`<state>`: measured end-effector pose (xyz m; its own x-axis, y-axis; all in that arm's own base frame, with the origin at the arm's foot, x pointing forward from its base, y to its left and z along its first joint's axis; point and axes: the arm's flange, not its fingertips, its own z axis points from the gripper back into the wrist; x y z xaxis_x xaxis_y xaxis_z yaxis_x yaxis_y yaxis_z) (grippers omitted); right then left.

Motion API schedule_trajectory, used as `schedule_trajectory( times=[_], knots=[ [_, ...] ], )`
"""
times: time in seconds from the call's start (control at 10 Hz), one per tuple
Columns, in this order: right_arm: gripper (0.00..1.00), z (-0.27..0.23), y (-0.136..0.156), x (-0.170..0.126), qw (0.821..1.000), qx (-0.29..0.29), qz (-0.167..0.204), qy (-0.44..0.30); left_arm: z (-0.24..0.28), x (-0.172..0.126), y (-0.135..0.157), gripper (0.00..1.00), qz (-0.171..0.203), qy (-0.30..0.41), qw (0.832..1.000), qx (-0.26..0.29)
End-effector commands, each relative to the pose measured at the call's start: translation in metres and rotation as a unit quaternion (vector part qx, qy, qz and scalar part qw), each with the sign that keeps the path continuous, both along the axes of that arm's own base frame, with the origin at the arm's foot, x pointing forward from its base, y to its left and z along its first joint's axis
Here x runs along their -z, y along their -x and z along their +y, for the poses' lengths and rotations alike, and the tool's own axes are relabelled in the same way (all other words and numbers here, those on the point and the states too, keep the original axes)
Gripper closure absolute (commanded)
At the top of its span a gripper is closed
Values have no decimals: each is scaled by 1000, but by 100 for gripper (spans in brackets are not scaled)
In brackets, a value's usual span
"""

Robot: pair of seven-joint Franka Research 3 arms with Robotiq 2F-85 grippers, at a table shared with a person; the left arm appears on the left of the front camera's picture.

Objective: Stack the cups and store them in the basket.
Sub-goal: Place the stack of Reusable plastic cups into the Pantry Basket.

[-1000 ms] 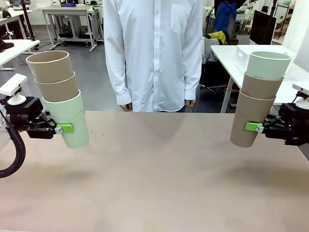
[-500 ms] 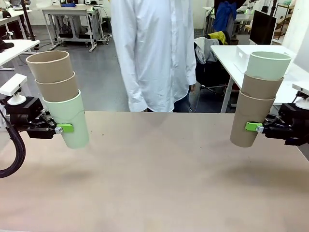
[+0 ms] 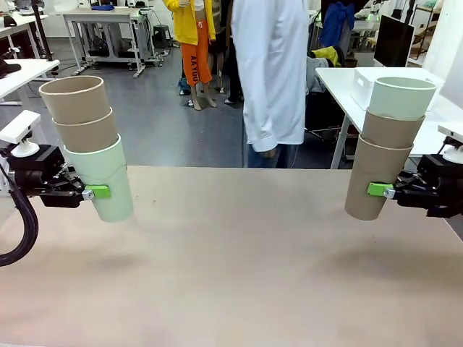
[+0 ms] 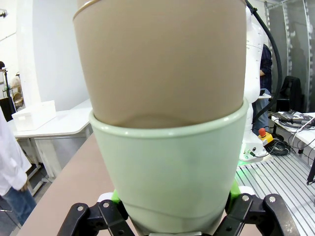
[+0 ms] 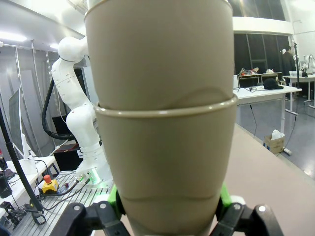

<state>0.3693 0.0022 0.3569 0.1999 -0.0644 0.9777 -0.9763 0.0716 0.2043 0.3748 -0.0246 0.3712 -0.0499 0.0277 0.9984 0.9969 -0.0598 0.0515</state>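
Observation:
My left gripper (image 3: 100, 192) is shut on a pale mint cup (image 3: 107, 177) that carries two tan cups (image 3: 78, 108) nested in it. This stack leans a little and hangs above the table's left side. In the left wrist view the mint cup (image 4: 170, 167) sits between the green-padded fingers (image 4: 114, 196). My right gripper (image 3: 376, 190) is shut on a tan cup (image 3: 370, 181) holding a second tan cup and a mint cup (image 3: 402, 97) on top, above the table's right side. That bottom tan cup (image 5: 170, 162) shows close up in the right wrist view. The basket is out of view.
The brown table (image 3: 231, 267) is bare between the two stacks. A person in a white shirt (image 3: 271, 79) stands side-on behind the far edge. A white box (image 3: 364, 85) rests on a neighbouring white table at the back right.
The person has turned sideways and stepped to the right along the far edge. Both arms and their cup stacks have stayed still.

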Motion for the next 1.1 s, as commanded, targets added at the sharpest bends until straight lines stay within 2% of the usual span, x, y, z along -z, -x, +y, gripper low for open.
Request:
schedule_trajectory(
  times=[0.0,1.0],
  knots=[
    [15,4,-2,-4,1000,4,-4,-2,-1,-5,2,15,-6,3,1000,0],
    [15,4,-2,-4,1000,4,-4,-2,-1,-5,2,15,-6,3,1000,0]
  ],
)
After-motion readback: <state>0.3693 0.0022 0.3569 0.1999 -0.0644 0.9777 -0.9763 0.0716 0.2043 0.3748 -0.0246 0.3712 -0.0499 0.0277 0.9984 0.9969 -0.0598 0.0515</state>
